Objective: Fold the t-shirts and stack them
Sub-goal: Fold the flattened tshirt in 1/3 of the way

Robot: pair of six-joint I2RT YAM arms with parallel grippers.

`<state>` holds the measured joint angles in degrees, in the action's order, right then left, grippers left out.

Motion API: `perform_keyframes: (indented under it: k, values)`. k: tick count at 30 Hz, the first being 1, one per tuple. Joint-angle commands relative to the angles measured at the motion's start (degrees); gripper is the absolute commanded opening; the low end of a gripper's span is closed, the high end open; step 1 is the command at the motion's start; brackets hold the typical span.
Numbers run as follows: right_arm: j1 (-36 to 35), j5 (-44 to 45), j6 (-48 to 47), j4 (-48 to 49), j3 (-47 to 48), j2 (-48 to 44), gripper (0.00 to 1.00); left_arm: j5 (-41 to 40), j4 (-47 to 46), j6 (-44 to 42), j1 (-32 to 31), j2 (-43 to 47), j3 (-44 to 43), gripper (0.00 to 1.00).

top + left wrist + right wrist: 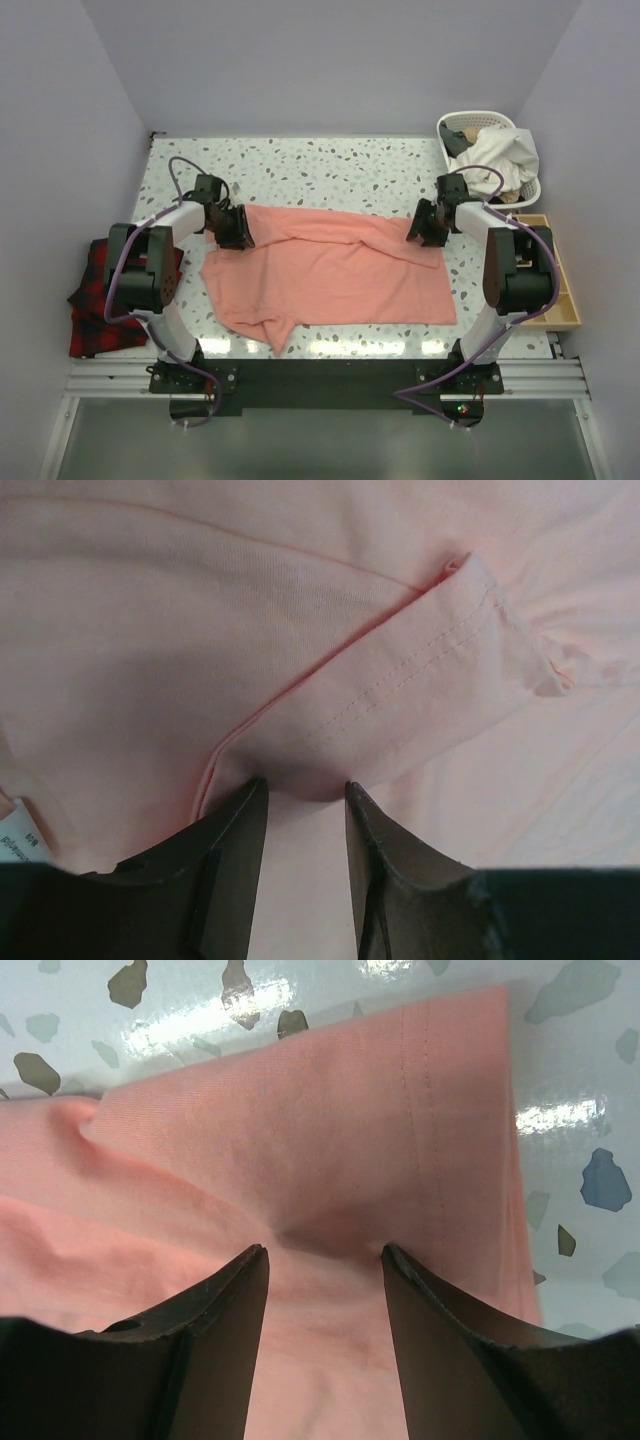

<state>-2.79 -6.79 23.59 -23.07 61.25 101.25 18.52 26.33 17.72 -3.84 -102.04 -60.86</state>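
Red-and-black plaid cloth (100, 300): crumpled off the left edge of the speckled tabletop (330, 165), beside the left arm.
Left pincer (238, 230): set on the shirt's far left corner. Its jaws are parted and its tips press into the fabric, which dimples between them; nothing is clamped.
Salmon-pink t-shirt (330, 275): spread flat across the middle of the tabletop, wider than deep. It is plain and softly wrinkled, with one layer lapped over another. Its near left corner trails to a point.
Sleeve (420, 670): double-stitched at the hem, lying slanted on the shirt's body. A small white label (15, 835) shows at the left wrist view's edge.
Right pincer (420, 230): set on the shirt's far right corner. Its jaws are parted and the cloth puckers between the tips; it is released.
Side hem (420, 1110): two stitch rows near the edge, with bare tabletop just beyond.
White basket (450, 125): at the far right corner, holding pale clothes (495, 155).
Wooden tray (562, 290): along the right edge.
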Motion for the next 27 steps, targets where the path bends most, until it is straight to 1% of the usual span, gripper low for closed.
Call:
perform_keyframes:
  k: [1,6,9,11,18,20,21,22,23,24,26,27]
  values:
    - [-0.4,-1.0,0.3,1.0,-1.8,0.4,0.54,-4.7,5.0,-3.7,0.1,-0.1,1.5,0.40]
    - [-0.3,-1.4,0.0,1.2,-2.3,1.1,0.54,-4.7,7.6,-6.0,0.1,3.5,4.0,0.40]
    - [-0.4,-0.6,-0.1,0.7,-2.4,1.8,0.54,-4.9,9.9,-6.4,0.1,6.4,5.2,0.37]
    - [-0.4,0.0,-0.2,0.4,-2.4,2.3,0.54,-3.3,10.2,-6.4,0.0,8.1,5.7,0.36]
    - [-0.3,1.8,-0.4,-0.7,-2.1,3.8,0.54,-4.3,13.6,-4.4,0.1,15.5,2.7,0.34]
    - [-0.5,0.7,-0.6,-0.2,-2.3,3.1,0.54,-4.5,12.2,-4.0,0.1,16.8,1.7,0.34]
    - [-0.4,0.5,-0.4,0.2,-2.5,2.6,0.55,-3.9,9.6,-3.6,0.1,17.8,1.6,0.35]
    - [-0.4,0.2,-0.6,0.4,-2.5,2.0,0.55,-4.2,8.1,-3.0,0.1,18.0,1.6,0.36]
    - [-0.3,-0.3,-0.7,0.4,-2.2,1.8,0.55,-4.8,6.7,-2.3,0.1,18.2,1.8,0.41]
    - [-0.5,-0.5,-0.9,0.1,-2.0,1.8,0.55,-6.1,4.4,-1.2,0.1,17.6,1.9,0.42]
    - [-0.4,-0.7,-1.5,-0.1,-1.8,1.6,0.55,-7.4,2.3,-0.4,0.1,16.2,1.9,0.46]
    - [-0.4,-0.7,-1.7,-0.3,-1.7,1.5,0.55,-9.0,1.7,-0.1,0.1,14.3,1.8,0.47]
